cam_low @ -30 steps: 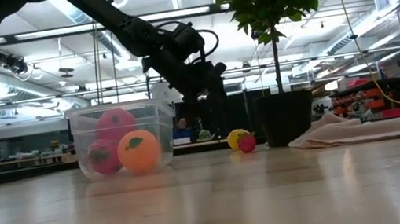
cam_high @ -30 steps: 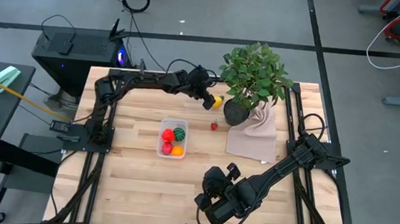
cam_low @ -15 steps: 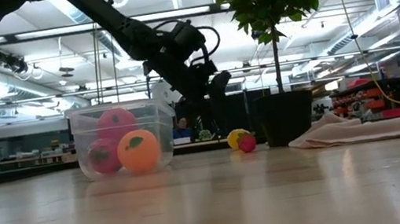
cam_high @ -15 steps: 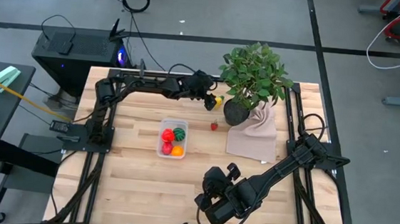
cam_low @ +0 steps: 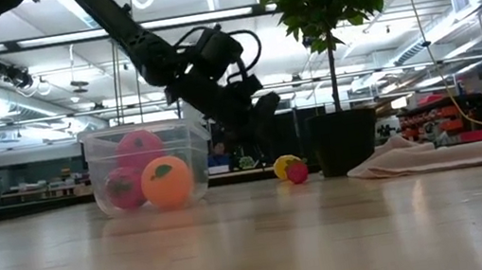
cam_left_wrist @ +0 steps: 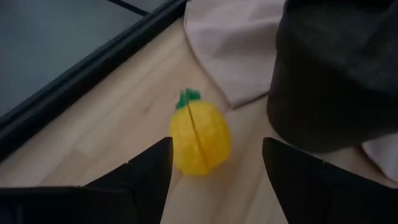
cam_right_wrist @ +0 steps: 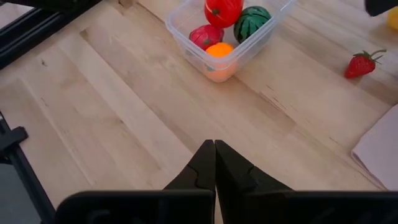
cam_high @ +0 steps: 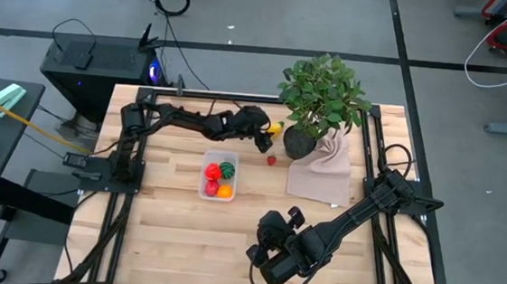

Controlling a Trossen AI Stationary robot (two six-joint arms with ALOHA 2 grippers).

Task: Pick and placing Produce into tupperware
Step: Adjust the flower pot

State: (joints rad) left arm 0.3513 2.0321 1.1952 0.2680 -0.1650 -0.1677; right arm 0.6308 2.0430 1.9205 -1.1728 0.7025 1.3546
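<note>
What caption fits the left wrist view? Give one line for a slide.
Left gripper, fingers open, closes in on the yellow pineapple toy lying on the table beside the dark plant pot.

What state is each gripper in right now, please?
Left gripper: open, fingers either side of the yellow pineapple, not gripping it.
Right gripper: shut, holding nothing, at the table's near edge.

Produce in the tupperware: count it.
4 visible. In the tupperware: a tomato, a watermelon, a red fruit and an orange at the end nearest the right arm. More could be hidden underneath.
</note>
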